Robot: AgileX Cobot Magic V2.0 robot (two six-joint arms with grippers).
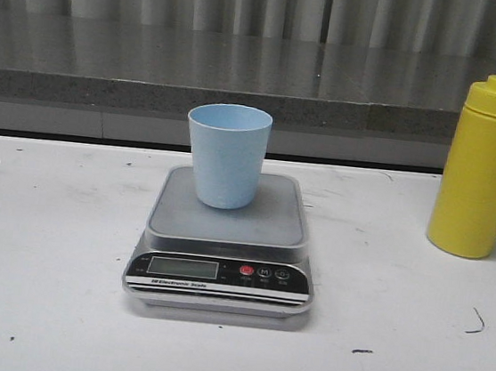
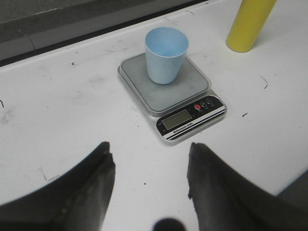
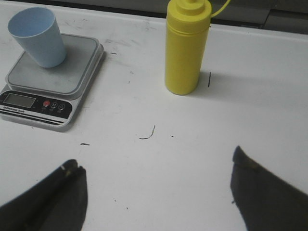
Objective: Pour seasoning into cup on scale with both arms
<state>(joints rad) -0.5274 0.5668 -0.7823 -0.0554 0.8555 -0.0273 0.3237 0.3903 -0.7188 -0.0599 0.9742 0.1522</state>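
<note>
Scuffed white table (image 1: 44, 243) lying under both open grippers, left gripper (image 2: 149, 168) facing cup (image 2: 165, 54) on scale (image 2: 171, 94), right gripper (image 3: 156, 183) facing bottle (image 3: 186, 45), grey ledge (image 1: 155, 58) running behind

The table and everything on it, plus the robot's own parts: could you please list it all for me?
Cup: one, pale blue, upright on the scale's plate, looks empty.
Scale: one, silver-grey with black front panel, table centre.
Seasoning bottle: one, yellow, capped, upright on the table to the right of the scale.
Table: one, white, scuffed.
Ledge: one, grey, behind the table.
Left gripper: one, black fingers apart, holding nothing.
Right gripper: one, black fingers wide apart, holding nothing.
</note>
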